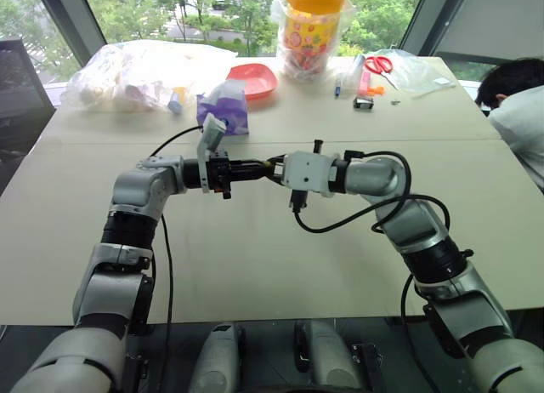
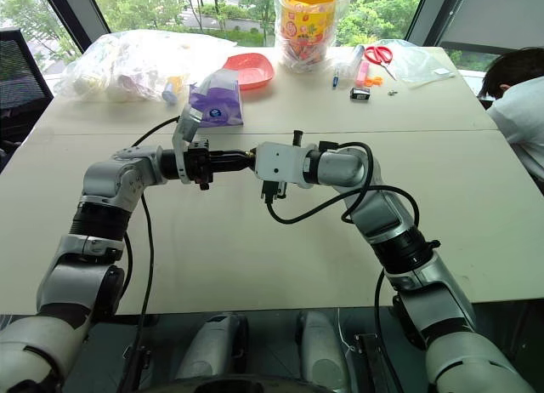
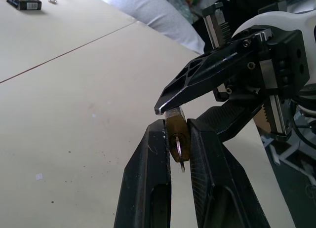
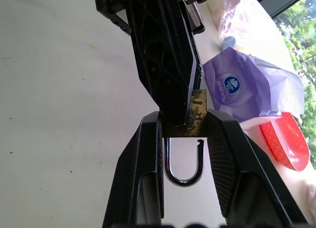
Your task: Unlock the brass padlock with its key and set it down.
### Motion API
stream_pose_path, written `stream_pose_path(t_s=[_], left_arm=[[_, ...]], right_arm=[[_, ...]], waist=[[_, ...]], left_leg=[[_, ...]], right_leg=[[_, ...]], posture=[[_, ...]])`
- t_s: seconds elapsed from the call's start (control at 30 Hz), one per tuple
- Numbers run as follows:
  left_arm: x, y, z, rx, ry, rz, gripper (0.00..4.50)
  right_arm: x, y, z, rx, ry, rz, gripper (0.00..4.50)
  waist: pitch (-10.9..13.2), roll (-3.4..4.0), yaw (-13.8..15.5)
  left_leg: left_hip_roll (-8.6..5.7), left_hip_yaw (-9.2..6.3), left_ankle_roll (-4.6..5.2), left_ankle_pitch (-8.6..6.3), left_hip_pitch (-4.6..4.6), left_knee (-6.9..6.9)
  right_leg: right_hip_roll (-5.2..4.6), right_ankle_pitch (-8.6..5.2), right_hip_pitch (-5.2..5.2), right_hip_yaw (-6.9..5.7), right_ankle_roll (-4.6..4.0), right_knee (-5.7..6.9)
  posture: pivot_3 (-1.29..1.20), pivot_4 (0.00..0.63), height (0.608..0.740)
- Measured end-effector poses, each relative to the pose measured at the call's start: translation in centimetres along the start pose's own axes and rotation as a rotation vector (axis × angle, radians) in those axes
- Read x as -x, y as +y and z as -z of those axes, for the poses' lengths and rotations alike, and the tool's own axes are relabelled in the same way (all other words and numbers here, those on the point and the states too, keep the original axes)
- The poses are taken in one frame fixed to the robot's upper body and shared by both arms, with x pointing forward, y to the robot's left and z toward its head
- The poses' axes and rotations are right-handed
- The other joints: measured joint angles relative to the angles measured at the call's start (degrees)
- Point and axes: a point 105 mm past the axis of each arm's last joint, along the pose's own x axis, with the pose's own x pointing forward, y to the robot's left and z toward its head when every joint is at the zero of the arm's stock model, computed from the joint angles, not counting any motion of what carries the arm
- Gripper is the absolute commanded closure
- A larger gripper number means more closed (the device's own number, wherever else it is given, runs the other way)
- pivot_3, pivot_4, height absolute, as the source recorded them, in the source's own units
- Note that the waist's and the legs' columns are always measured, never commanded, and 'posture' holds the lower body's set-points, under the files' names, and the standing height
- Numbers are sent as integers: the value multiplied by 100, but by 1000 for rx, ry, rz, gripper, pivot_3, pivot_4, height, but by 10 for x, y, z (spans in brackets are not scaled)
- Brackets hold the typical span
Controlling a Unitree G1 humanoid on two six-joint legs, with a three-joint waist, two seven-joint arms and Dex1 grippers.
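Above the table's middle my two grippers meet tip to tip. My right gripper (image 4: 183, 122) is opening to let go of the brass padlock (image 4: 198, 112), its body still between both fingers. The silver shackle (image 4: 183, 174) hangs out of the body towards the wrist, and one notched end stands free of the brass. My left gripper (image 3: 176, 128) comes in level from the opposite side, shut on the same brass body, the shackle a thin silvery piece sticking out of the padlock's narrow brass end (image 3: 176, 132). In the left eye view the padlock (image 1: 270, 166) is a tiny speck between the fingertips.
The beige table (image 1: 255, 265) carries a purple tissue pack (image 1: 225, 104), a red dish (image 1: 253, 78), clear plastic bags (image 1: 140, 70), a yellow-lidded jar (image 1: 313, 27), red-handled scissors (image 1: 380, 64) and a small black object (image 1: 363, 102) at the far side. A person (image 1: 518, 112) sits at the right edge.
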Motion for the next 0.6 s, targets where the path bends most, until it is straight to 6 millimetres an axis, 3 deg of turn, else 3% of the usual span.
stream_pose_path(t_s=[0.17, 0.23, 0.27, 0.33, 0.53, 0.6], left_arm=[[1, 1, 1, -3, 6, -7, 4500], [4, 2, 4, 4, 8, -17, 4500], [6, 3, 6, 11, 7, -22, 4500], [9, 4, 8, 21, 4, -32, 4500], [9, -1, 3, 50, -36, 4, 4500], [10, -5, -2, 68, -67, 30, 4500]], right_arm=[[11, -4, 12, -20, 53, 24, 21], [25, -4, 25, -49, 111, 37, 100], [31, -3, 31, -90, 128, 48, 359], [39, -3, 33, -217, 109, 83, 1377], [47, -9, -3, -517, -98, 117, 4447], [45, -6, -8, -594, -120, 101, 4447]], waist=[[0, 0, 17], [0, 0, 21], [0, 0, 16], [0, 0, 5], [0, 0, 3], [0, 0, 4]], left_leg=[[0, 0, 0, 0, -1, 0], [-1, 0, 0, 0, -2, 0], [-1, 1, 0, 0, -2, 0], [0, 0, 0, 0, -2, -1], [9, -5, 0, 0, 6, 0], [9, -4, 0, 0, 5, 0]], right_leg=[[-1, 0, 0, 0, 0, -1], [-3, -1, 1, 0, 0, -5], [-3, -1, 2, 0, 0, -6], [-1, 0, 0, 0, 0, -3], [5, 0, 0, -2, -2, 11], [3, 0, 1, -1, -3, 9]], posture=[[0, 150, 740], [0, 150, 740], [0, 150, 740], [0, 150, 740], [0, 150, 740], [0, 150, 740]])
